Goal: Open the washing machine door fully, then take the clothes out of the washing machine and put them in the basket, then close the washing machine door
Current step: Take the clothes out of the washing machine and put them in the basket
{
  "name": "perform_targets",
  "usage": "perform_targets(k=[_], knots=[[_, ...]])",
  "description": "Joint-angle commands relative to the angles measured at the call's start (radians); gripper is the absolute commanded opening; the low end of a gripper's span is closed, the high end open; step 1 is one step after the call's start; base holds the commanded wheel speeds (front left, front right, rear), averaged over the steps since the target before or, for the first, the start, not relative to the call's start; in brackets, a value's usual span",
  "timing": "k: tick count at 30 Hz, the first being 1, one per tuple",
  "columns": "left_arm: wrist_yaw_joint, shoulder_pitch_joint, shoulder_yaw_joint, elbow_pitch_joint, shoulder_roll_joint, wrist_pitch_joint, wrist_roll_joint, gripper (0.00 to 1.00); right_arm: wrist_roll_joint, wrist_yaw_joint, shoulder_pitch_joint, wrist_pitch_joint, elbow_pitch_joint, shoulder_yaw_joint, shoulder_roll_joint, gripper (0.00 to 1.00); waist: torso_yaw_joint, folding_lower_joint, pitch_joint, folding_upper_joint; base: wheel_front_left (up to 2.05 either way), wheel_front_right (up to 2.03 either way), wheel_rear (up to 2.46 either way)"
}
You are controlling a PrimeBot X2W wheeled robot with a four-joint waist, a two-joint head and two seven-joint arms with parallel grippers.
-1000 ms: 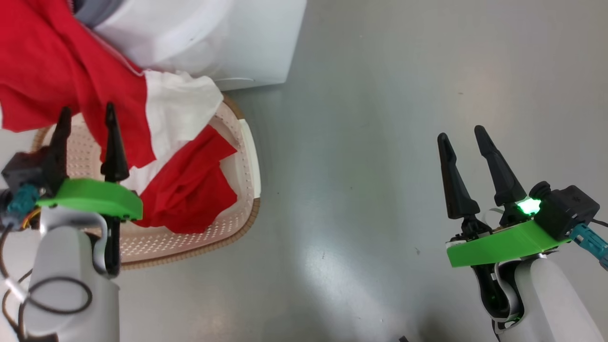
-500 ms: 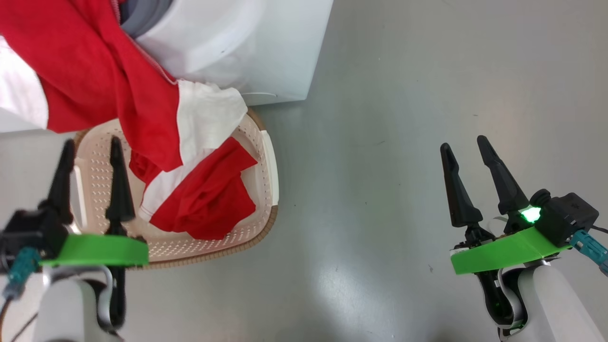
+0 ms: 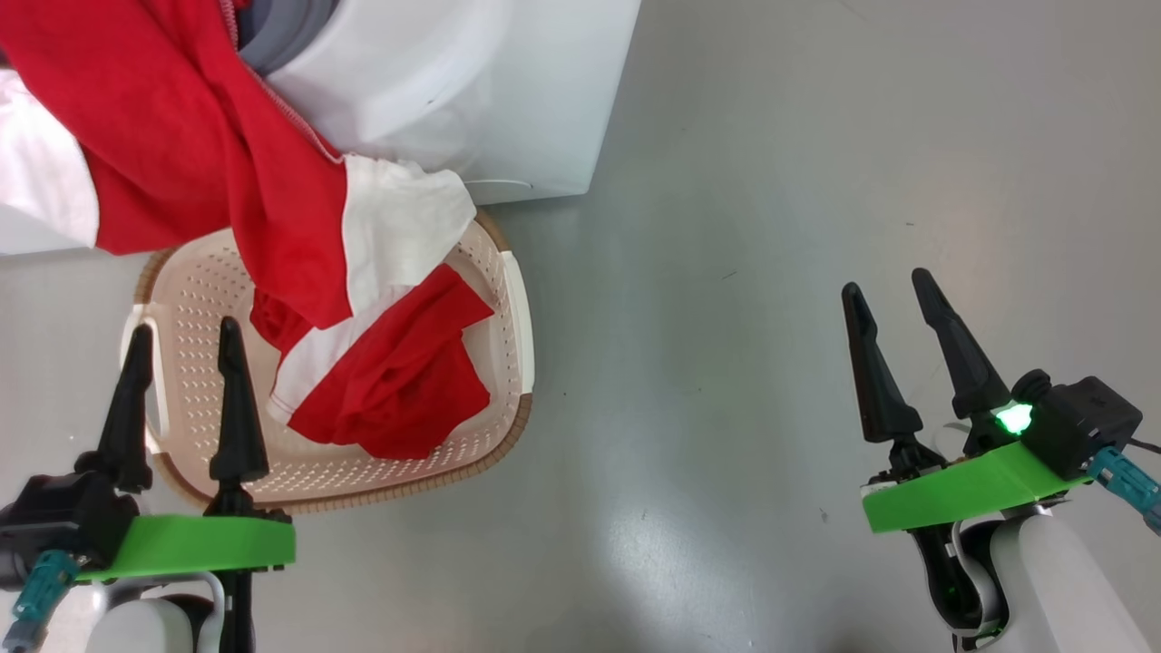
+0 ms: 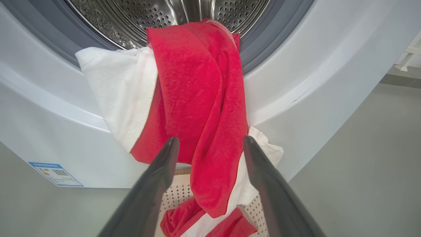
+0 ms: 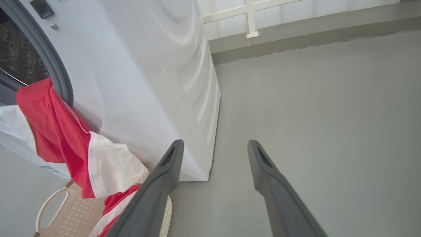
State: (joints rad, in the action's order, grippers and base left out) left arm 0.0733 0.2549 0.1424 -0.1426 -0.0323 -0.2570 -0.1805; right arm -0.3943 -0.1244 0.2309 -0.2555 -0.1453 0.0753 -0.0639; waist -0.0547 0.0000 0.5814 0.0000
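Red and white clothes (image 3: 181, 136) hang out of the washing machine (image 3: 472, 91), over its grey seal and down into the basket (image 3: 195, 299), where a red heap (image 3: 390, 390) lies. My left gripper (image 3: 184, 328) stands open and empty over the basket's near left part. In the left wrist view its gripper (image 4: 210, 140) points at the hanging clothes (image 4: 197, 98) below the steel drum (image 4: 164, 13), without touching them. My right gripper (image 3: 884, 281) is open over bare floor, far right of the basket. The washing machine door is out of view.
The grey floor (image 3: 726, 272) stretches right of the machine and the basket. In the right wrist view the machine's white side (image 5: 184, 82) runs back to a wall base (image 5: 296, 36), and the basket's handle (image 5: 49, 204) shows at the lower left.
The head camera has shifted, so machine and basket sit further right and lower. My left gripper has drawn back from the hanging clothes toward the basket's near edge. The right gripper has barely moved.
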Motion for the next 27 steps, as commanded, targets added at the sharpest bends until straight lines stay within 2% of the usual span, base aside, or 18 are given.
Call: perform_targets(k=[1, 11, 17, 23, 27], knots=[[-0.011, -0.022, 0.027, 0.029, -0.018, -0.005, 0.001, 1.00, 0.008, -0.006, -0.027, -0.006, 0.022, 0.019, -0.004, 1.00, -0.002, 0.0000, 0.001, 0.0000, 0.00, 0.00, 0.00], [-0.010, 0.004, 0.026, 0.037, -0.018, -0.005, 0.001, 1.00, 0.007, -0.006, -0.024, -0.006, 0.019, 0.018, 0.001, 1.00, -0.002, 0.0000, -0.001, 0.0000, 0.00, 0.00, 0.00], [0.007, 0.103, 0.055, 0.036, -0.019, -0.005, 0.008, 1.00, 0.011, -0.006, -0.020, -0.006, 0.020, 0.015, 0.003, 1.00, 0.011, 0.0000, 0.008, 0.0000, 0.00, 0.00, 0.00], [0.029, 0.258, 0.099, -0.055, -0.074, -0.005, 0.021, 1.00, 0.009, -0.006, -0.012, -0.006, 0.011, 0.031, 0.006, 1.00, 0.002, 0.0000, 0.006, 0.0000, 0.00, 0.00, 0.00], [0.035, 0.358, 0.110, -0.164, -0.117, -0.005, 0.026, 1.00, 0.005, -0.006, -0.008, -0.006, 0.004, 0.039, 0.007, 1.00, -0.010, 0.0000, 0.002, 0.0000, 0.00, 0.00, 0.00]])
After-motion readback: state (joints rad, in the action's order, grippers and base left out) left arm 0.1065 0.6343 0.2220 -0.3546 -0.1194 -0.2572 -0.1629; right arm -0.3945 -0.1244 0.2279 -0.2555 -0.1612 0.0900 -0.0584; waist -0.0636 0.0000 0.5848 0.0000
